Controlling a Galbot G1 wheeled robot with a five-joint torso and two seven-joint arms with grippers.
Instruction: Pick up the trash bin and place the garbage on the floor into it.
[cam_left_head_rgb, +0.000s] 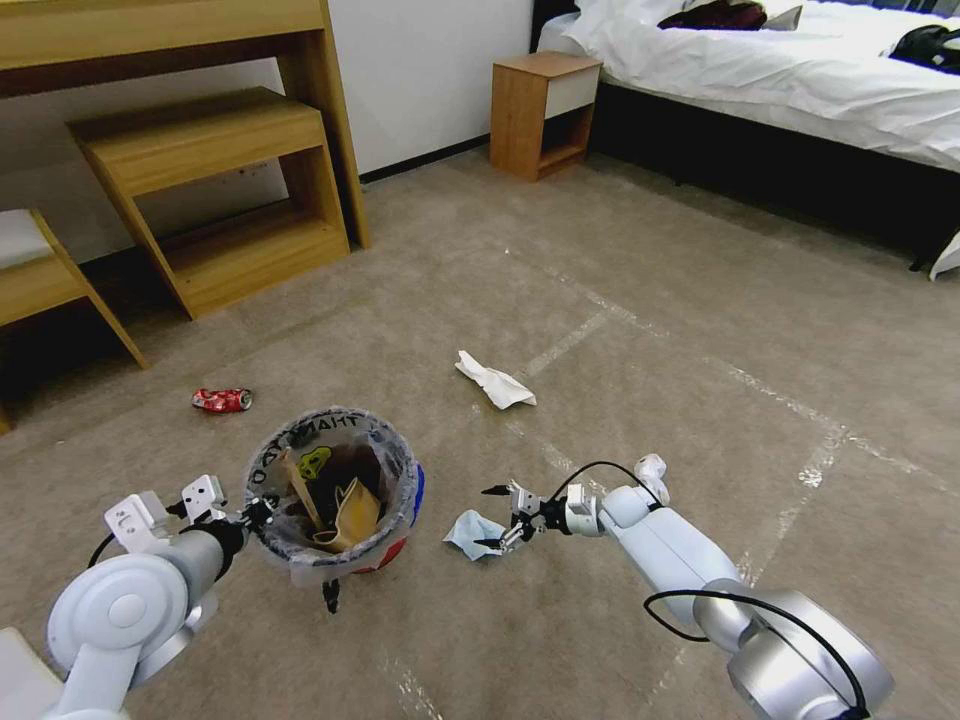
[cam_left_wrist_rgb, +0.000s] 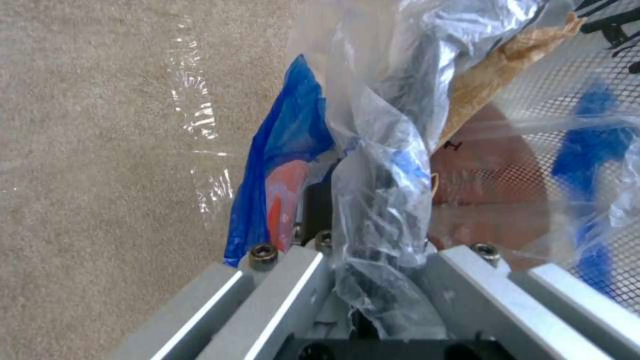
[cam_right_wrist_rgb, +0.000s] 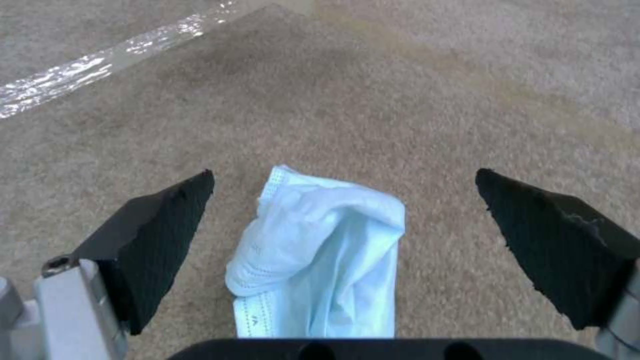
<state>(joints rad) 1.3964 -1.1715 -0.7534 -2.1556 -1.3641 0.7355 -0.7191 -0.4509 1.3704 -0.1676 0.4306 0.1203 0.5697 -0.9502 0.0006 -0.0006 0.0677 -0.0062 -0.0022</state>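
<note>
Carpet (cam_left_head_rgb: 640, 260) with tape lines; right gripper (cam_left_head_rgb: 497, 517) wide around mask (cam_left_head_rgb: 470, 533).

The bin (cam_left_head_rgb: 395, 500) is showing red and blue patches on its side, its clear liner bearing black letters and a yellow smiley. The mask (cam_right_wrist_rgb: 320, 260) is looking pale blue against beige carpet (cam_right_wrist_rgb: 433, 100); the can (cam_left_head_rgb: 222, 400) is gleaming red.

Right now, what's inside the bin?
In the bin, held at the rim by the left gripper: a brown paper bag and a wooden stick. The bag liner and those items hide the bottom.
</note>
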